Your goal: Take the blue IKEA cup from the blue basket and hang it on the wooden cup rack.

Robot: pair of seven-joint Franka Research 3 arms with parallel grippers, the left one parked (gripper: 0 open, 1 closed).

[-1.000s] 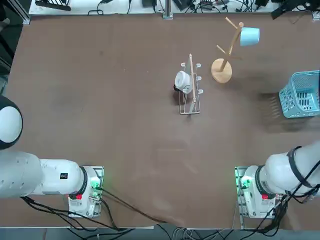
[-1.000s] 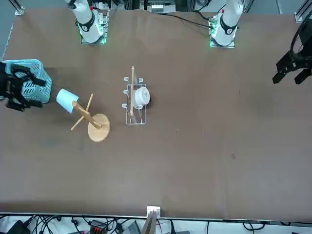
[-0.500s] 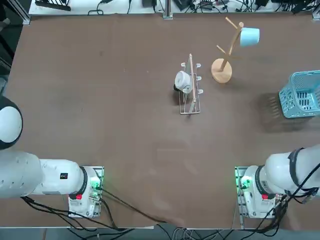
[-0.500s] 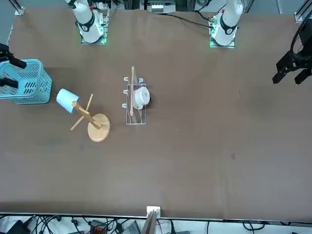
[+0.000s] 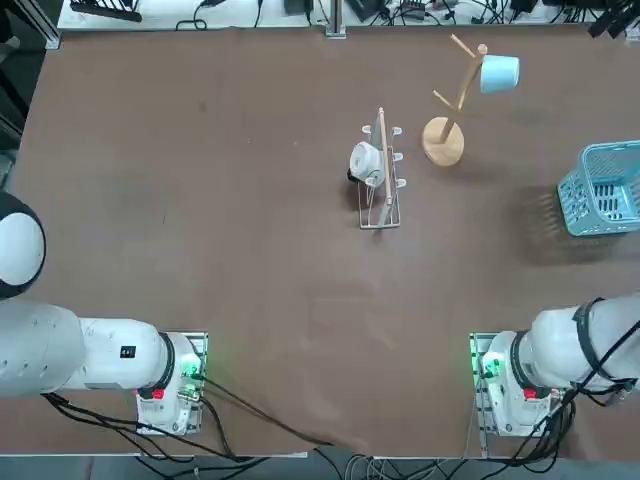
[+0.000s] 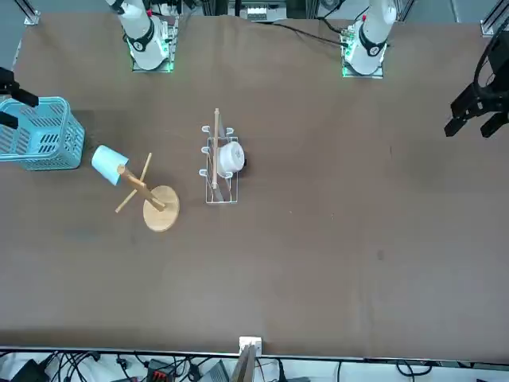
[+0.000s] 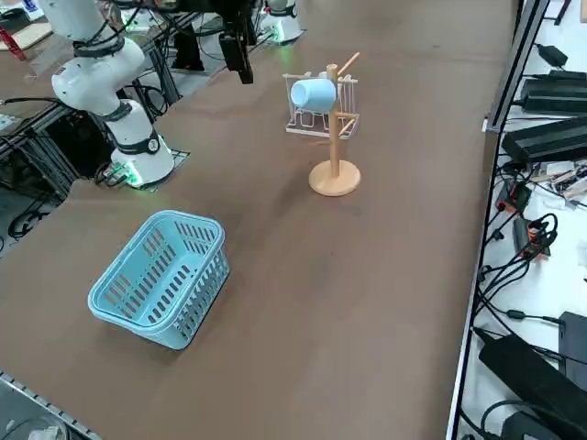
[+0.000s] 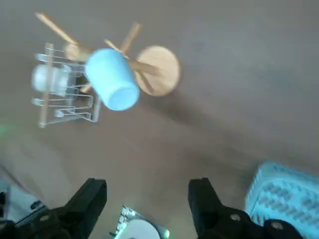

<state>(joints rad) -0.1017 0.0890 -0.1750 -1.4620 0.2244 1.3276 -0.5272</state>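
The blue IKEA cup (image 5: 499,72) (image 6: 109,164) (image 7: 314,93) (image 8: 112,78) hangs tilted on an upper peg of the wooden cup rack (image 5: 443,140) (image 6: 161,208) (image 7: 334,178) (image 8: 158,69). The blue basket (image 5: 606,188) (image 6: 36,134) (image 7: 160,278) (image 8: 289,194) stands empty near the table's right edge. My right gripper (image 8: 147,199) (image 6: 9,86) is raised high above the table, apart from the cup, the rack and the basket. It is open, with nothing between its fingers (image 8: 84,199).
A low silver wire rack (image 5: 380,175) (image 6: 216,163) holding a white cup (image 5: 364,160) stands left of the wooden rack. Cables and black equipment (image 7: 541,137) lie beyond the table's far edge. The right arm's base (image 5: 515,385) sits at the near edge.
My right gripper has drawn up and away from over the basket toward the edge of the front view. The cup stays hanging on the rack.
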